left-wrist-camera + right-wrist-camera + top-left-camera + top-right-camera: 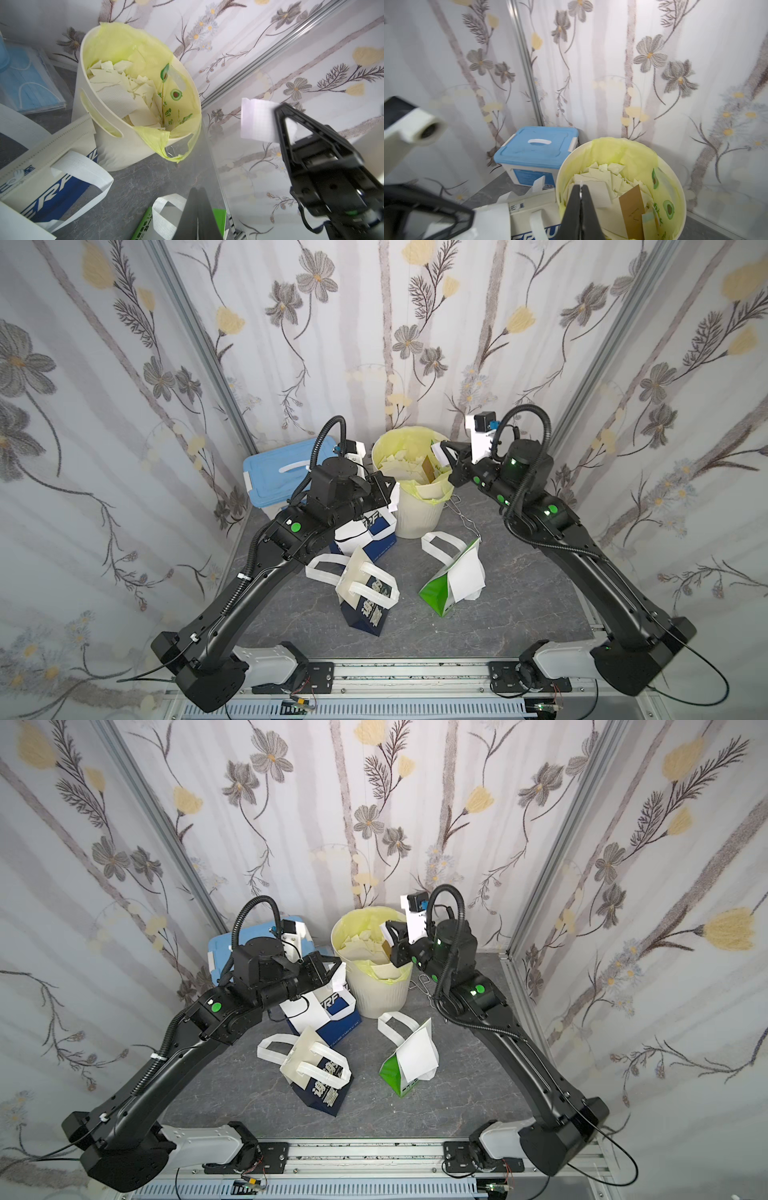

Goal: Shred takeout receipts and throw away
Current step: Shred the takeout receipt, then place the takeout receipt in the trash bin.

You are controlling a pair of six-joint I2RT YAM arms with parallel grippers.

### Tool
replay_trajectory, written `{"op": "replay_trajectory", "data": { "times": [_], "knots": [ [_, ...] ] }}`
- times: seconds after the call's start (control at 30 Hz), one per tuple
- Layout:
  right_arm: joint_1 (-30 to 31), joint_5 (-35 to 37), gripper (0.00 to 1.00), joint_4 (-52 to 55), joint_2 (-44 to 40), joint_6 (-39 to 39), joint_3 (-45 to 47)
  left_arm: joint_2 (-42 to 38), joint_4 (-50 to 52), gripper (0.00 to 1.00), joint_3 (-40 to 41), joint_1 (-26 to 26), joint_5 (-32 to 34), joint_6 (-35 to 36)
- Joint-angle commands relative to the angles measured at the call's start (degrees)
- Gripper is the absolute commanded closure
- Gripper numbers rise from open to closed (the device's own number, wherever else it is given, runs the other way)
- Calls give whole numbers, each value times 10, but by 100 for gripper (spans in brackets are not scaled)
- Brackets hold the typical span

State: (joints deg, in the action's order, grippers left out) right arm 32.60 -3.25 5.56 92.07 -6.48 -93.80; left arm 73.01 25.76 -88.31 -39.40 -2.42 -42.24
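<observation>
Currently right tool (280,107) clamps a white receipt scrap (257,120) over the bin (415,522). Left tool (196,190) pinched closed beside the bin, can't tell if it grips paper. Torn pieces (116,87) lie in the bin; another receipt (467,572) sits on the green bag (432,593).

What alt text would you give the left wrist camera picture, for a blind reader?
The right gripper pinches a white receipt piece near a white bin lined with a yellow-green bag and full of torn paper. A white-and-navy takeout bag sits beside it.
</observation>
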Motion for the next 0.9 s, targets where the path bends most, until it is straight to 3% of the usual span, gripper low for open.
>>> {"op": "replay_trajectory", "data": {
  "times": [0.0, 0.1, 0.17, 0.2, 0.4, 0.5, 0.67, 0.73, 0.87],
  "knots": [
    [-15, 34, 78, -15, 109, -62, -90, -5, -51, 100, 15, 3, 47, -13],
    [-35, 34, 57, 147, 263, -61, -298, -1, -69, 100, 24, 13, 51, -30],
    [-39, 34, 52, 235, 323, -59, -416, 3, -77, 100, 26, 19, 48, -42],
    [-38, 36, 49, 243, 325, -51, -428, 5, -80, 100, 27, 23, 44, -47],
    [-37, 38, 40, 197, 209, -12, -309, 24, -120, 100, 38, 43, 4, -78],
    [-37, -61, 41, 186, 134, -10, -234, 38, -151, 100, 36, 49, -33, -93],
    [-32, -281, 40, 60, -1, -110, -7, 54, -209, 100, 38, 52, -93, -111],
    [-20, -321, 39, 2, -52, -165, 72, 60, -230, 100, 37, 53, -123, -115],
    [-7, -360, 34, -61, -87, -221, 140, 70, -254, 100, 36, 53, -186, -119]
  ]
}}
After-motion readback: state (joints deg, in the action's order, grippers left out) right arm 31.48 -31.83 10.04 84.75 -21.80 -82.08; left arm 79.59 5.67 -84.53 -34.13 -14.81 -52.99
